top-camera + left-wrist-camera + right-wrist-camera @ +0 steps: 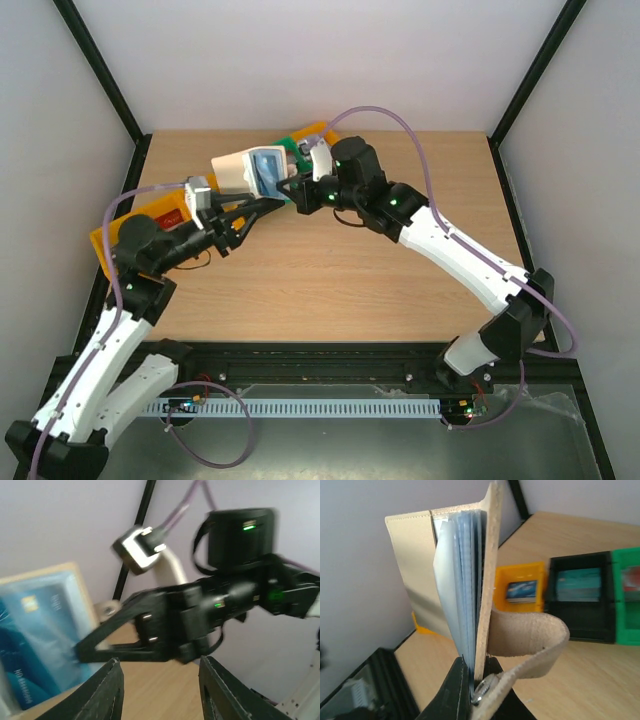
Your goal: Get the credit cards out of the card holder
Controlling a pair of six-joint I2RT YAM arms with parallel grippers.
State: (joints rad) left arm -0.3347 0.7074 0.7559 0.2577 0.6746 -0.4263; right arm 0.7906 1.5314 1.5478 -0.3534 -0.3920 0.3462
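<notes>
Your right end effector (475, 682) is clamped on the bottom edge of the card holder (415, 575), holding it upright and open above the table (580, 680). Your left end effector (160, 682) hangs close by, fingers apart and empty. Beyond stand a yellow bin (520, 570) and a black bin (551, 600), each holding a card (522, 591), and a green bin (625, 560). The lettering on the blue card (40, 645) in the holder is too blurred to read.

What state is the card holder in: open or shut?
Open. The card holder has its covers apart, its strap hangs unfastened, and blue pockets show between the covers. The right gripper pinches its lower edge.
</notes>
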